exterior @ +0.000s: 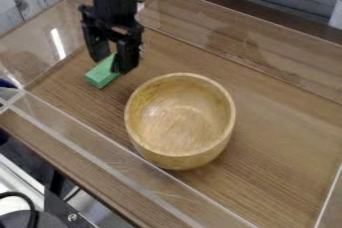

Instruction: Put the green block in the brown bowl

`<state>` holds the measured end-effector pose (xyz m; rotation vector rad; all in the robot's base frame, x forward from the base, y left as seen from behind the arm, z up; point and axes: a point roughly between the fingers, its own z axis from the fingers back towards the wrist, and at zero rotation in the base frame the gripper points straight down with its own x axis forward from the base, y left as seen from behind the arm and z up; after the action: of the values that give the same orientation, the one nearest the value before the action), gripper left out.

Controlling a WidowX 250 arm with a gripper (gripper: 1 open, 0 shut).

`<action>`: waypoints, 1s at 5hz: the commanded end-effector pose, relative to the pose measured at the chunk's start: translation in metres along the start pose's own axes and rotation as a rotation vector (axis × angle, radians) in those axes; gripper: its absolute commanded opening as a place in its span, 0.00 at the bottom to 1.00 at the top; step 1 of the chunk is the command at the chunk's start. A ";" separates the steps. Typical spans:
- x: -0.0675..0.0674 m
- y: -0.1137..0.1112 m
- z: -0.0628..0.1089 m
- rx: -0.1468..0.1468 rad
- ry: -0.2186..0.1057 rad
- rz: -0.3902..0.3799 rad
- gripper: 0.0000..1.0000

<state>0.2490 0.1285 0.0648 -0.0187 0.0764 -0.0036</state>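
Over the block (100, 73) | my claw (112, 60) spread wide, fingers straddling its far end, gripping nothing | bowl (181, 119) just right, empty | table (267, 72) wooden
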 end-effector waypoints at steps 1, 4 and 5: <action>0.015 0.011 0.009 0.032 -0.069 -0.002 1.00; 0.030 0.018 0.002 0.038 -0.070 -0.003 1.00; 0.033 0.022 0.001 0.040 -0.072 -0.004 1.00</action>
<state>0.2726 0.1410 0.0470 -0.0115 0.0630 -0.0189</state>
